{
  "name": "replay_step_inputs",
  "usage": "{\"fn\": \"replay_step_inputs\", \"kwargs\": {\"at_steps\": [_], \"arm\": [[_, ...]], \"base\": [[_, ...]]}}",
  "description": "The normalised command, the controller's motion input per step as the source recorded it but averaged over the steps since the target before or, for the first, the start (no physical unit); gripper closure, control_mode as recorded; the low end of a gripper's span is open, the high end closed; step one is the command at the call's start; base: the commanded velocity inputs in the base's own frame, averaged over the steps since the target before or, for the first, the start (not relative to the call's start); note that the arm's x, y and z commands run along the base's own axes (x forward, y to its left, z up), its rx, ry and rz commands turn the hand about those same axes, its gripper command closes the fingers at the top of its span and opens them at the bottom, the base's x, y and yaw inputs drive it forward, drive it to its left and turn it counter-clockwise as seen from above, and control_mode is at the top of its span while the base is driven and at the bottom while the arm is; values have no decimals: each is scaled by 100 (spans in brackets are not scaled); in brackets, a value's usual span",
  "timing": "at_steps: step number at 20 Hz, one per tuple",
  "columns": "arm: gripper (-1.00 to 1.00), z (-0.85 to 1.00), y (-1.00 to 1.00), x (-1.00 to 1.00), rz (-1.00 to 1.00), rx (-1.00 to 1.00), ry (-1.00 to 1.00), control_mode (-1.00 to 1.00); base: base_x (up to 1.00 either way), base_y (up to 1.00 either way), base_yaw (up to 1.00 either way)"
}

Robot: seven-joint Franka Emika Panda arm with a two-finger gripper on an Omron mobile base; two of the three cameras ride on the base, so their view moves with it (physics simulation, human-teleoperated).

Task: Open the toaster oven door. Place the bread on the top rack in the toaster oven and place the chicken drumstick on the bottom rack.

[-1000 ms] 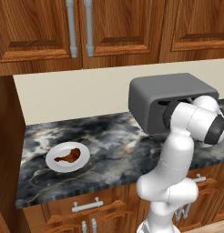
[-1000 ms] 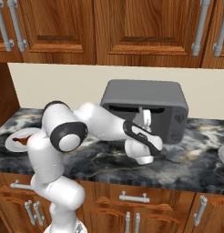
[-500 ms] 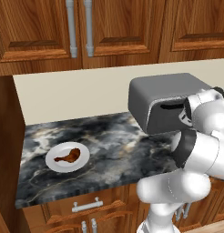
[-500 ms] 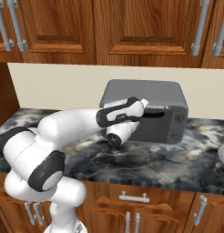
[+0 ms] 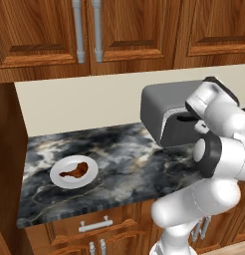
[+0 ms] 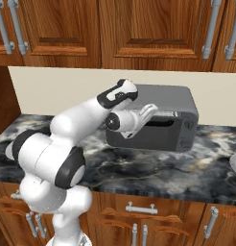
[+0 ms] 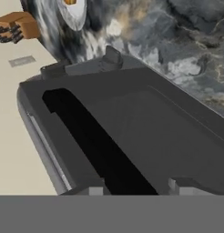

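Oven (image 6: 158, 120) sits at centre right of the right base frame, on the marbled counter (image 6: 153, 178) against the cream wall, under the wooden cabinets (image 6: 139, 29). Its door (image 6: 160, 132) looks shut and upright, with a long dark slot near its upper edge. My claw (image 6: 149, 111) is up at the top left corner of that door, right against the oven's front; whether a finger touches the door I cannot tell. In the hand frame my two tips (image 7: 96, 190) poke up at the bottom edge, well apart, with the dark slot (image 7: 95, 150) running between them, and nothing is gripped between them. The claw stands partly open.

From the left base frame, the oven (image 5: 167, 107) is at centre right, half covered by my own arm. Far over at lower left of that frame a white plate (image 5: 60, 177) lies on the counter (image 5: 119, 159), and the drumstick (image 5: 76, 170) rests on it, well apart from the oven. At the top of the hand frame a second white dish (image 7: 75, 16) shows with something orange-tan (image 7: 69, 2) on it, cut by the frame edge; it may be the bread, but I cannot be sure
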Motion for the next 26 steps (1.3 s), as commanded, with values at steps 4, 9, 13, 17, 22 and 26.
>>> {"fn": "replay_step_inputs", "kwargs": {"at_steps": [4,9,13,17,22,26], "arm": [[100,19,-18,-40,0,15,-6,-100],[100,19,-18,-55,0,14,-5,-100],[100,20,-14,-56,0,12,0,-100],[100,3,-7,-31,0,2,4,-100],[100,0,-18,-21,1,-8,11,-100],[100,6,-39,-34,0,-20,9,-100]], "base": [[0,0,0],[0,0,0],[0,0,0],[0,0,0],[0,0,0],[0,0,0]]}}
